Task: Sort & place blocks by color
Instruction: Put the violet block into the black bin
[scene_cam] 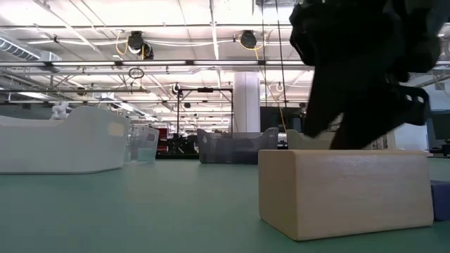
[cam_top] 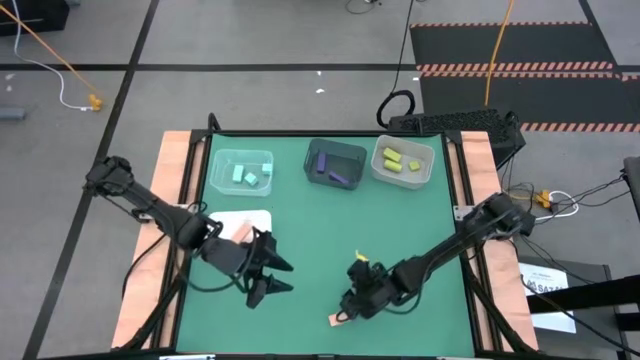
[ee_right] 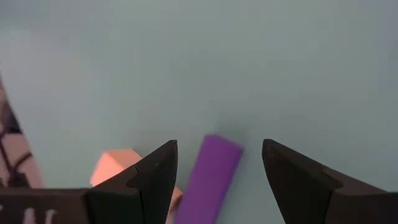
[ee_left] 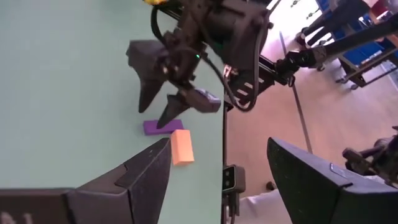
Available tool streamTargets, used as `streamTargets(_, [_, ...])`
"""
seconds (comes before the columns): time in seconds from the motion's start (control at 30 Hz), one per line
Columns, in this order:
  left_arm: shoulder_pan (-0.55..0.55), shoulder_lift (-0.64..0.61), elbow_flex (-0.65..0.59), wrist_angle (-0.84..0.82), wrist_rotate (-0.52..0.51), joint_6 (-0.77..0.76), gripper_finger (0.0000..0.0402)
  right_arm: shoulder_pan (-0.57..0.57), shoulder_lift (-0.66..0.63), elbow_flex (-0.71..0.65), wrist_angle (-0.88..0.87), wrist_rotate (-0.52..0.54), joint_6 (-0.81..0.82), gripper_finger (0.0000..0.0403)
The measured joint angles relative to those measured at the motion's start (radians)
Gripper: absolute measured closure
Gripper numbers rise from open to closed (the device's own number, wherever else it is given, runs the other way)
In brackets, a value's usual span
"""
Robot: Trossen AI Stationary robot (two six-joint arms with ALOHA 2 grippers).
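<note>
The right gripper [cam_top: 350,305] hangs low at about 6 o'clock on the green surface [cam_top: 400,230], close to the near edge. Its fingers [ee_right: 155,180] are spread, with the purple bar [ee_right: 208,180] lying flat between them and touching neither. A salmon block [ee_right: 115,165] sits just beside the bar, near one finger. In the left wrist view the purple bar [ee_left: 163,126] and the salmon block [ee_left: 181,147] lie side by side under that gripper [ee_left: 165,102], only a short way from the surface's near edge, so there is little room on that side.

The left gripper [cam_top: 275,275] hovers at about 8 o'clock, fingers [ee_left: 143,180] spread and empty, well apart from the right one. A wide bare stretch of green lies between the two grippers and the bins.

Three bins stand along the far edge: one at 11 o'clock [cam_top: 240,172] with mint blocks [cam_top: 250,177], one at 12 o'clock [cam_top: 335,163] with purple pieces [cam_top: 340,177], and one at 1 o'clock [cam_top: 403,163] with yellow-green blocks [cam_top: 397,160]. A white tray [cam_top: 245,222] lies at 9 o'clock, just beside the left arm.
</note>
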Motion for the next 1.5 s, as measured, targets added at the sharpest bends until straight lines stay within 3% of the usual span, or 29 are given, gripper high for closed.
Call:
streamTargets(0.37, [-0.037,0.000,0.000,0.000,-0.031,-0.005,0.0136,0.003,0.131,0.152,-0.184,-0.031,0.043,0.0179])
streamTargets(0.57, [-0.034,0.000,0.000,0.000,-0.035,-0.004,0.0142,0.003,0.166,0.170,-0.219,-0.010,0.050,0.0183])
streamTargets(0.73, [-0.034,0.000,0.000,-0.002,-0.035,-0.003,0.0136,0.004,0.169,0.168,-0.235,0.025,-0.031,0.0213])
streamTargets(1.07, [-0.034,0.000,0.000,-0.003,-0.034,-0.003,0.0141,0.004,0.169,0.167,-0.275,0.019,-0.149,0.0317])
streamTargets(1.4, [-0.034,0.000,-0.001,-0.006,-0.034,-0.003,0.0139,-0.005,0.135,0.161,-0.242,-0.009,-0.311,0.0313])
streamTargets(1.5, [-0.034,0.000,-0.001,0.006,-0.034,-0.004,0.0141,-0.015,0.092,0.158,-0.251,0.036,-0.349,0.0314])
